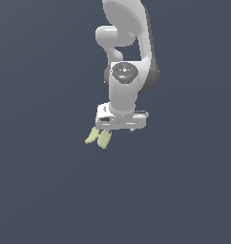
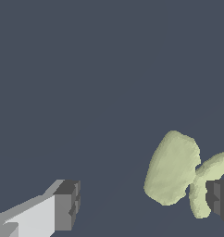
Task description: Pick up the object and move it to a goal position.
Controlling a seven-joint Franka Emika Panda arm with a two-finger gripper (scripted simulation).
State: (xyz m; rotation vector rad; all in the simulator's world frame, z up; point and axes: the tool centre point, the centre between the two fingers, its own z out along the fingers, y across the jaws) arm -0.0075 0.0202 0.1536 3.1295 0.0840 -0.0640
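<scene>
The object is a small pale yellow-green item with stubby rounded lobes, lying on the dark floor just below the white hand, toward the exterior view's left. My gripper hangs straight down over it. In the wrist view the gripper is open, its fingers wide apart. The object lies between them, far off centre, with its thin lobe right beside one dark fingertip. I cannot tell whether they touch. The other fingertip is well away from the object.
A plain dark blue-grey floor lies all around. The white arm rises behind the gripper to the top of the exterior view. No other objects or goal marker show.
</scene>
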